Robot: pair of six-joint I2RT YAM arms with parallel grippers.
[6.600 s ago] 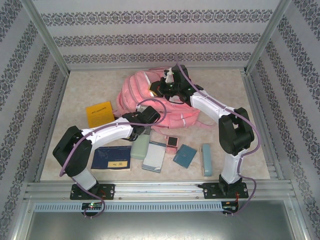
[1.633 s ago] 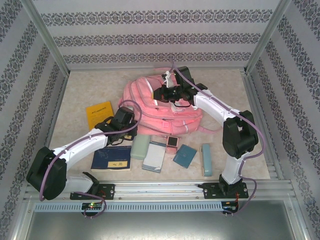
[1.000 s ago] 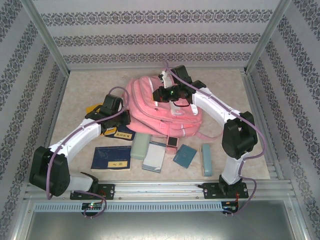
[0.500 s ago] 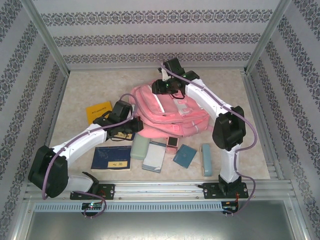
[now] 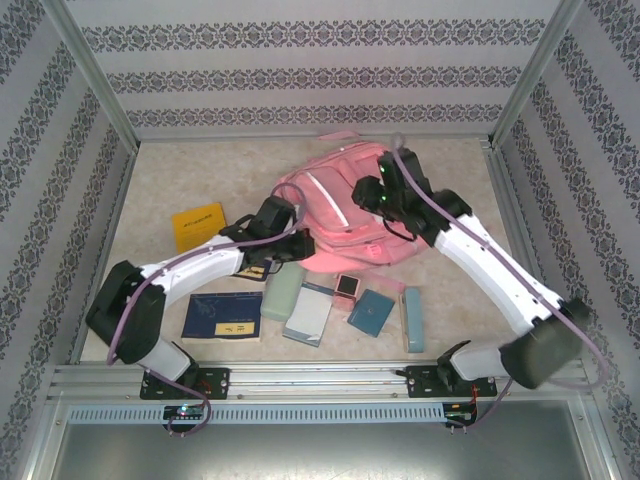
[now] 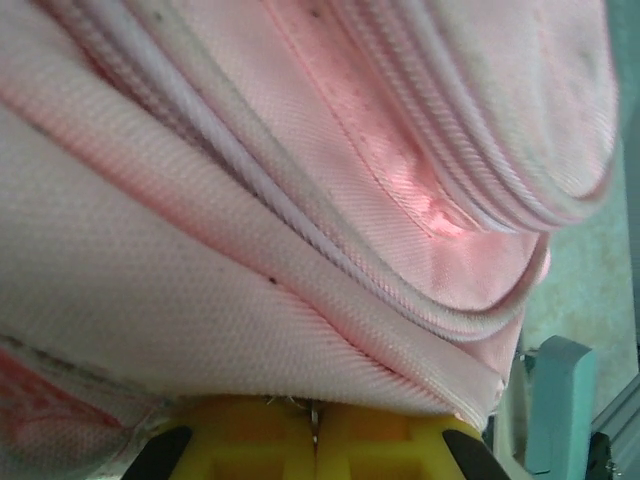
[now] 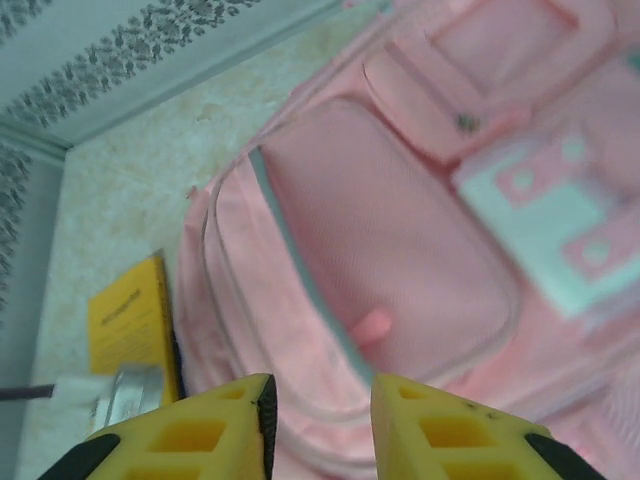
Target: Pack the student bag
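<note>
Yellow booklet (image 5: pixel 198 227) flat on worktop (image 5: pixel 190 170), far left; navy book (image 5: pixel 222 318) nearer front edge. Left gripper (image 6: pixel 315 425) at lower-left edge of student bag (image 5: pixel 335 215), yellow fingers pressed together, pinching pink fabric. Bag lies mid-worktop, front pockets up. Right gripper (image 7: pixel 322 395) hovers over bag, jaws apart, holding nothing.

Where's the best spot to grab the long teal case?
Take the teal case at its middle, likely from straight above, pinching across its narrow width: it lies flat, long and slim, with bare table to its right and a gap before the blue book.
</note>
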